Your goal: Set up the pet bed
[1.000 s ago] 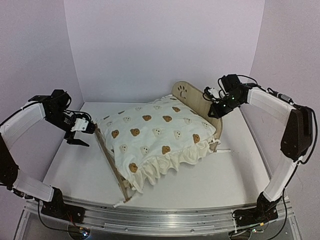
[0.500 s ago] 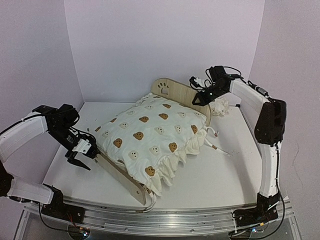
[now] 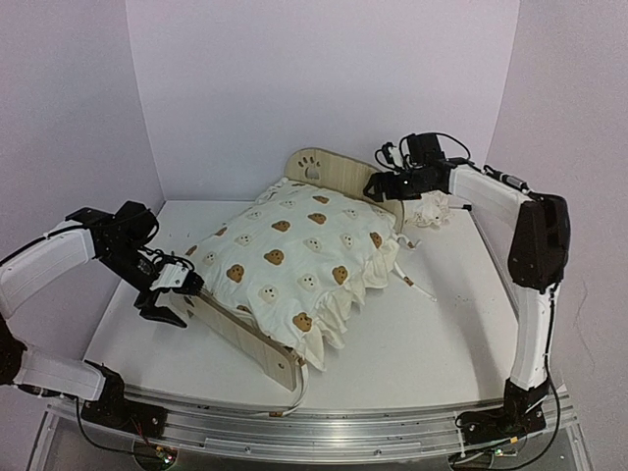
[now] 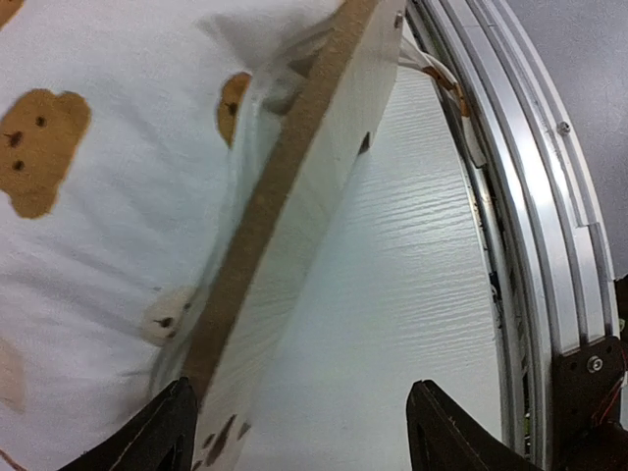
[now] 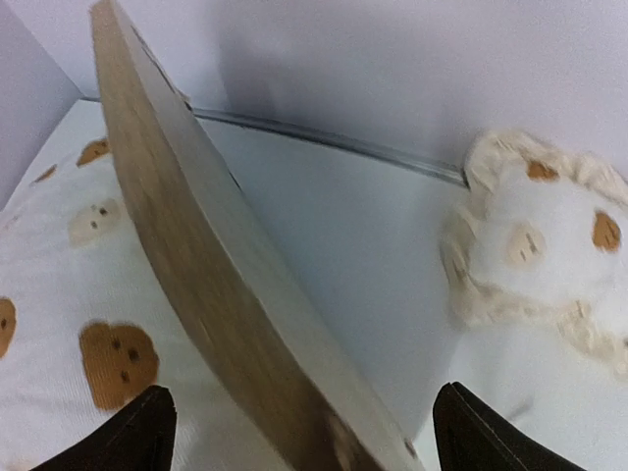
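The pet bed's light-wood frame [image 3: 250,339] lies across the table with the cream bear-print cushion [image 3: 294,260] on it; its striped base is hidden. The rounded headboard [image 3: 329,169] with a paw cutout stands at the back. The small matching pillow [image 3: 429,209] lies behind the headboard on the right, also in the right wrist view [image 5: 535,245]. My left gripper [image 3: 165,299] is open, its jaws astride the left end of the footboard [image 4: 294,196]. My right gripper [image 3: 381,186] is open, its jaws astride the headboard's right end [image 5: 196,255].
White walls close the table at the back and sides. A metal rail [image 3: 324,432] runs along the near edge and shows in the left wrist view [image 4: 530,226]. Loose tie strings [image 3: 417,285] trail on the table right of the cushion.
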### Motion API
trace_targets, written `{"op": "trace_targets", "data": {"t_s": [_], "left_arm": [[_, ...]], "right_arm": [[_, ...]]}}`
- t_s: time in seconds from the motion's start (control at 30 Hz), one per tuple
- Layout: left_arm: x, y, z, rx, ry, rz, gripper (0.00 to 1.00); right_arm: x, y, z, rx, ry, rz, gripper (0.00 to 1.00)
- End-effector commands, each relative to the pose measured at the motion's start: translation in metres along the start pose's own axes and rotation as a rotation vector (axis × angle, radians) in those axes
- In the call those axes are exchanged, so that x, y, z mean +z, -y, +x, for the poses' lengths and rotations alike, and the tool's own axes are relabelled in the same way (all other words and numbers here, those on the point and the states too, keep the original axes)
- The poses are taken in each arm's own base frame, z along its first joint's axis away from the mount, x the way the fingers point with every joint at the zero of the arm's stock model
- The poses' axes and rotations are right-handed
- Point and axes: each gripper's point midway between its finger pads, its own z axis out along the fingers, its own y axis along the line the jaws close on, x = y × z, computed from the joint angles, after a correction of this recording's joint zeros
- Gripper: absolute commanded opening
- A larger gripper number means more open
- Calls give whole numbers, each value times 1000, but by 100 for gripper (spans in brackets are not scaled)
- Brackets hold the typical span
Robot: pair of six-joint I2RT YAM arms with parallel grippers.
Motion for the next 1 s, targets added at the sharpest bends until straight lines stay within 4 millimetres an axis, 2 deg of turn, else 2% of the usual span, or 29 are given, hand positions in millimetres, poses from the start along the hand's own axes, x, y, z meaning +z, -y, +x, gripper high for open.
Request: {"op": "trace_targets", "data": {"t_s": [0.0, 0.1, 0.17, 0.3, 0.37, 0.43, 0.5, 0.6, 0.73, 0.8, 0.87, 0.97], "left_arm": [[-26, -55, -28, 87, 29, -151, 77], [-49, -103, -18, 40, -29, -278, 78], [-71, -131, -5, -5, -31, -345, 76], [-102, -176, 37, -144, -64, -451, 71], [-103, -199, 73, -238, -111, -502, 67], [-84, -205, 107, -309, -180, -493, 64], [-67, -201, 130, -337, -236, -465, 62], [-47, -185, 139, -358, -229, -415, 60], [-32, -156, 129, -376, -169, -348, 58], [-21, -131, 127, -378, -156, -298, 58], [-10, -109, 120, -369, -150, -256, 58], [6, -79, 97, -353, -121, -202, 57]], "right_arm": [[-100, 20, -21, 159, 126, 159, 94], [-121, 21, 21, 205, 61, 174, 94], [-128, 18, 51, 247, 0, 165, 93], [-137, 16, 106, 315, -114, 173, 91], [-135, 20, 131, 365, -162, 203, 87], [-126, 24, 154, 420, -219, 219, 83], [-109, 20, 170, 448, -284, 187, 80], [-86, 11, 177, 469, -337, 158, 78], [-52, -7, 170, 413, -350, 140, 77], [-26, -19, 164, 409, -353, 81, 78], [1, -23, 159, 435, -364, 48, 78], [37, -29, 133, 449, -325, 14, 77]]}}
